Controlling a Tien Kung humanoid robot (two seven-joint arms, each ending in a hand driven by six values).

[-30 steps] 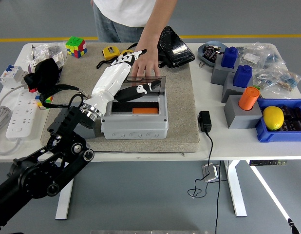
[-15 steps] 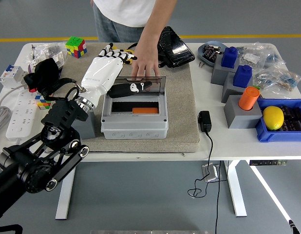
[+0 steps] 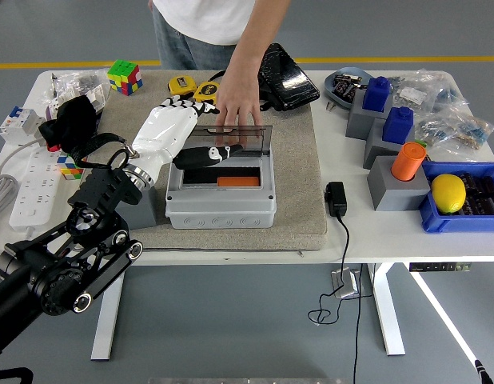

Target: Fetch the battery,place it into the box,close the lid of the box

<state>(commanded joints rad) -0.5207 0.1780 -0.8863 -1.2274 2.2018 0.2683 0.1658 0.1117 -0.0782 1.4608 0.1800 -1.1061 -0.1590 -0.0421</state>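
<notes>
The left robot hand reached in from the left over the grey box, which sat on a beige mat on the white counter. Its white palm lay just left of the box's open top, and its dark thumb stretched across the opening; the other fingers pointed toward the far side, loosely spread, with nothing in their grip. Inside the box an orange piece showed against the dark interior; I could not tell whether a battery lay in there. The clear lid stood raised at the box's far edge. From the far side of the counter a person's hand reached behind that lid, fingers down. A black pouch lay beyond the box, and a Rubik's cube sat near the far left corner.
</notes>
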